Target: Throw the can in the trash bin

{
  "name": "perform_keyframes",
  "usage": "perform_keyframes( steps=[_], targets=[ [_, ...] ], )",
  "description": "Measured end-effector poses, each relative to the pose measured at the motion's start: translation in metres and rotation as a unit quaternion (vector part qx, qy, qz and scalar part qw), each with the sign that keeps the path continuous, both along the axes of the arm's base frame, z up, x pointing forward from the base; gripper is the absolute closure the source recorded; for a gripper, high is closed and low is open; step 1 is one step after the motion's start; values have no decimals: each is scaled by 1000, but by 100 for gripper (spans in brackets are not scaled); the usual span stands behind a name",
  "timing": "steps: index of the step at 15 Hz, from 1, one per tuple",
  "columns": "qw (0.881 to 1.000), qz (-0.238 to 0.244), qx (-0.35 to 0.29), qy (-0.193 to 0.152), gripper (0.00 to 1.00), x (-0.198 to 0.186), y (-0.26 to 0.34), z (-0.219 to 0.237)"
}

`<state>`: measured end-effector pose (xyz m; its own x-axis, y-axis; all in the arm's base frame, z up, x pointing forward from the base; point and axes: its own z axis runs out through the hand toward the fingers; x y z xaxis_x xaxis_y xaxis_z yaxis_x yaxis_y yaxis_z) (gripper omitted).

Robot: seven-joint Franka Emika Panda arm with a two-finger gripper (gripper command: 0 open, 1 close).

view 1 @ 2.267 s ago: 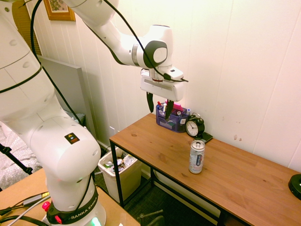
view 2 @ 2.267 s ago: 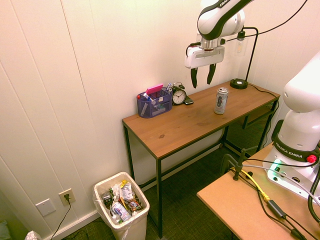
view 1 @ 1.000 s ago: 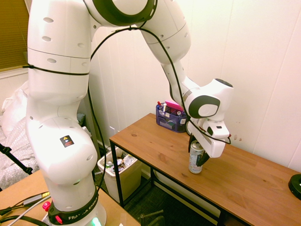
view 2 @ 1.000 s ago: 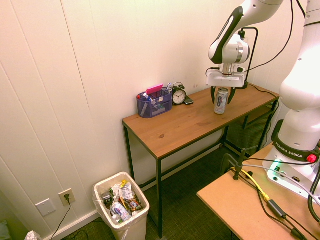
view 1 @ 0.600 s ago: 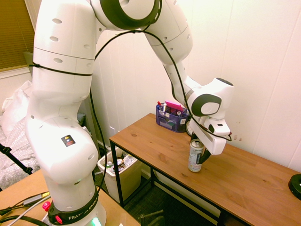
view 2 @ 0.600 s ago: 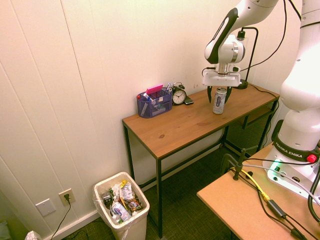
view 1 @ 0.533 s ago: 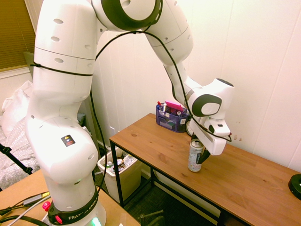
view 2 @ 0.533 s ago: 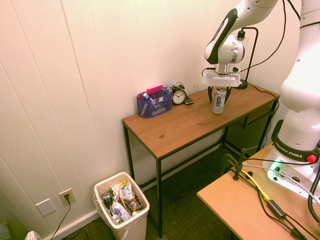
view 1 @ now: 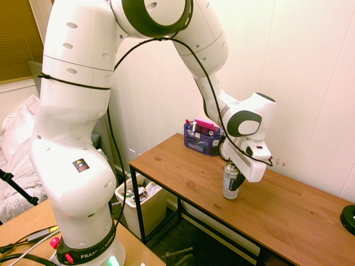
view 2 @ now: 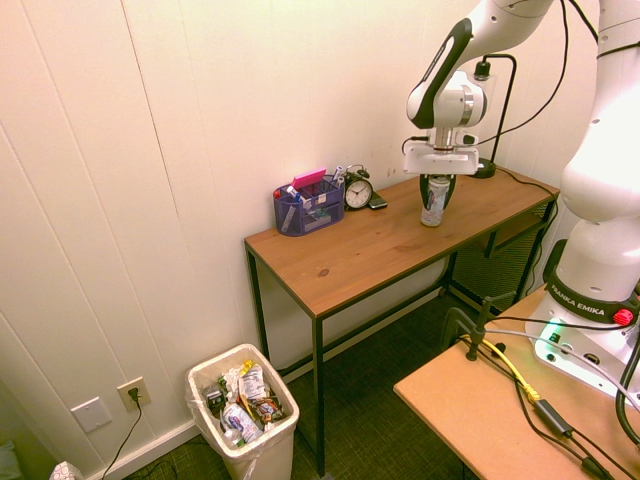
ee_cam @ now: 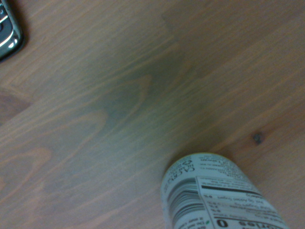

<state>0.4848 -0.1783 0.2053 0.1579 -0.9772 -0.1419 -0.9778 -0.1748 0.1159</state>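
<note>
The gripper point(view 2: 434, 196) points nearly straight down over the wooden counter point(view 2: 370, 250), with its jaws closed on the can point(view 2: 432, 203). One dark finger presses each side of the can's upper half. The can stands upright with its base on or just above the counter surface; the views do not show which. It sits toward the end of the counter farthest from the trash bin, about midway between the wall edge and the front edge.

In the first exterior view, the can point(view 1: 231, 182) shows silver with dark label print, partly covered by the gripper point(view 1: 235, 178). In the wrist view, the can point(ee_cam: 217, 196) rises from the lower edge, showing a barcode and a nutrition panel against the wood grain.

A blue desk organizer point(view 2: 308, 204) stands against the wall edge of the counter, with a black alarm clock point(view 2: 358, 191) just beside it, between the organizer and the can. A black lamp base point(view 2: 478, 167) rests at the far corner.

The off-white trash bin point(view 2: 244, 412) stands on the floor beside the counter's opposite end, well apart from the can, with mixed litter showing at its top.
</note>
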Motion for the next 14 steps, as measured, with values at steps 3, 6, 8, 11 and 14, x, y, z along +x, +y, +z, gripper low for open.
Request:
perform_keyframes(
  steps=[3, 6, 8, 11, 14],
  targets=[
    [1000, 5, 4, -3, 100, 4, 0, 8],
    [997, 56, 29, -51, 100, 19, 29, 69],
    [989, 111, 34, -91, 100, 31, 93, 141],
    [975, 185, 13, -119, 100, 8, 237, 249],
    [958, 249, -1, -142, 100, -44, 390, 321]
  ],
)
